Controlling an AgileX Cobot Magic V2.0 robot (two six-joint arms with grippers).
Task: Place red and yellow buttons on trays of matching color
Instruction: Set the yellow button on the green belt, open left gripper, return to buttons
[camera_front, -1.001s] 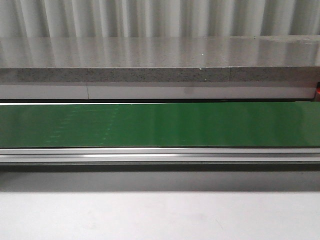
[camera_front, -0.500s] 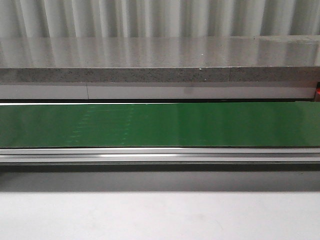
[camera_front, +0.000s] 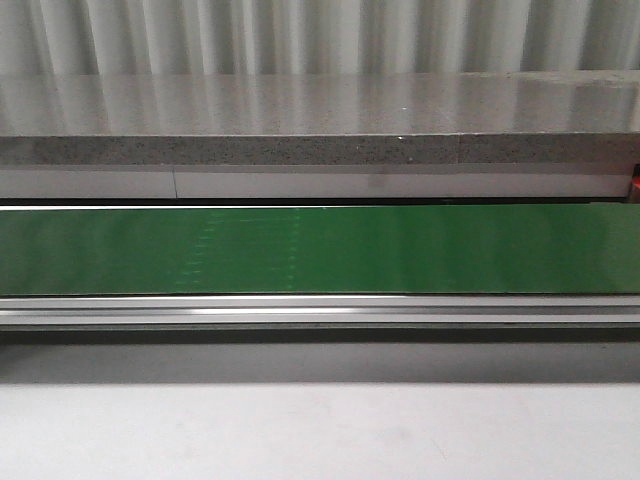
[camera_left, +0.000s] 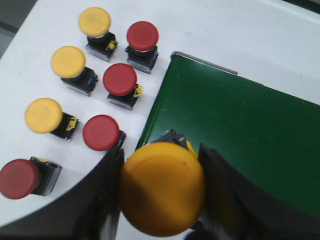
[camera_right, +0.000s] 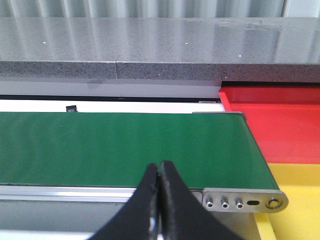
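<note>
In the left wrist view my left gripper is shut on a yellow button, held over the edge of the green belt. On the white table beside the belt stand three more yellow buttons and several red buttons. In the right wrist view my right gripper is shut and empty, in front of the belt. The red tray and the yellow tray lie past the belt's end. The front view shows only the bare belt.
A grey stone ledge runs behind the belt. The belt's metal side rail and end bracket face me. White table surface lies in front of the rail.
Faint marks on the belt surface have drifted to the right. Nothing else differs in the front view.
</note>
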